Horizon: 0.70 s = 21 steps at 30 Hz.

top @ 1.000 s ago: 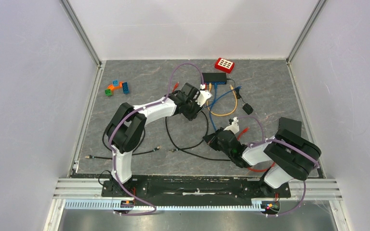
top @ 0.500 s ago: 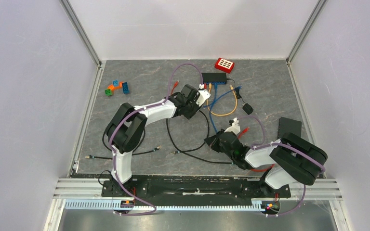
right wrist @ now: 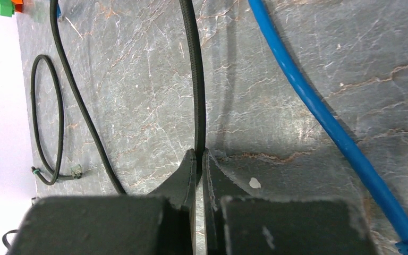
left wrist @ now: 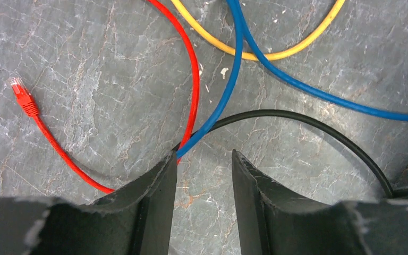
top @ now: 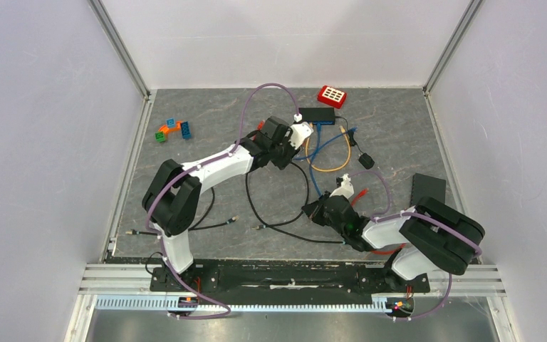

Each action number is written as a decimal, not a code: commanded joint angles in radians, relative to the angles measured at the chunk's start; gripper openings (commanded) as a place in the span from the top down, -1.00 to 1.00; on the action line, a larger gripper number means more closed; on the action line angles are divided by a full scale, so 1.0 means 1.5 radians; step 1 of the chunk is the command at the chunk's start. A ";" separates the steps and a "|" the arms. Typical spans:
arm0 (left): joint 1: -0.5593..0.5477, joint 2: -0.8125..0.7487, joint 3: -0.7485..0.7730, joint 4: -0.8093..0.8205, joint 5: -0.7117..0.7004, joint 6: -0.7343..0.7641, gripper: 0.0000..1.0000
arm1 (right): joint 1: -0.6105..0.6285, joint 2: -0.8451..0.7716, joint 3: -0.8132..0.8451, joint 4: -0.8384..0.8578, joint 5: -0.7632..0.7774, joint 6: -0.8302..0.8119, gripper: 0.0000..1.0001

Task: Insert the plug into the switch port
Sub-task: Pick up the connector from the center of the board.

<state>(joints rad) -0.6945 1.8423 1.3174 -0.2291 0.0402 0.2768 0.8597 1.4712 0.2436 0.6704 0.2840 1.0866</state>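
My left arm (top: 214, 167) has lifted its gripper over the last second, elbow swinging out to the left and wrist carried up the table toward the switch (top: 317, 114), while the right arm (top: 399, 228) has hardly shifted and sits low at centre-right. The switch lies at the far edge, just beyond the left wrist, with the yellow cable (left wrist: 276, 53) and blue cable (left wrist: 234, 69) looping out from its near face. The left gripper (left wrist: 203, 159) hovers above that tangle with its claw part-way apart and nothing between the fingers; the blue cable and the red cable (left wrist: 193, 69) pass just under the left fingertip. The right gripper (right wrist: 200, 155) is pinched tight, apparently on the black cable (right wrist: 196, 79), though the tips hide the contact itself. The red plug (left wrist: 18, 90) lies loose on the table, well off to the side of the left claw and not in any port. I judge the reach has overshot that plug, so insertion has not yet begun.
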 commanded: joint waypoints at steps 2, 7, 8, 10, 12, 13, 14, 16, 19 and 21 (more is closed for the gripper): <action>-0.002 0.036 0.068 -0.022 -0.023 -0.029 0.01 | 0.007 -0.032 -0.001 -0.024 0.001 -0.072 1.00; 0.006 0.119 0.189 -0.100 -0.057 -0.073 0.02 | 0.012 -0.062 -0.011 -0.032 -0.003 -0.119 1.00; 0.007 0.135 0.212 -0.118 -0.050 -0.081 0.02 | 0.012 -0.067 -0.014 -0.033 -0.004 -0.123 1.00; 0.007 0.158 0.253 -0.141 -0.046 -0.098 0.02 | 0.013 -0.074 -0.021 -0.030 -0.003 -0.131 1.00; 0.010 0.179 0.287 -0.158 -0.053 -0.113 0.02 | 0.013 -0.079 -0.024 -0.031 -0.004 -0.137 1.00; 0.013 0.190 0.299 -0.168 -0.053 -0.123 0.02 | 0.014 -0.081 -0.028 -0.030 -0.004 -0.138 1.00; 0.015 0.199 0.312 -0.176 -0.049 -0.130 0.03 | 0.014 -0.082 -0.030 -0.029 -0.003 -0.139 1.00; 0.020 0.219 0.329 -0.196 -0.031 -0.137 0.03 | 0.014 -0.086 -0.038 -0.025 -0.004 -0.140 1.00; 0.027 0.240 0.340 -0.212 0.001 -0.139 0.03 | 0.014 -0.089 -0.043 -0.020 -0.004 -0.142 1.00; 0.029 0.250 0.341 -0.216 0.010 -0.139 0.03 | 0.014 -0.090 -0.042 -0.019 -0.003 -0.145 1.00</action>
<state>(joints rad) -0.6628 2.1811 1.7897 -0.5014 0.0029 0.1143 0.8734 1.3548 0.1902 0.6308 0.2787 0.9188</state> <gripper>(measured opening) 0.485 0.011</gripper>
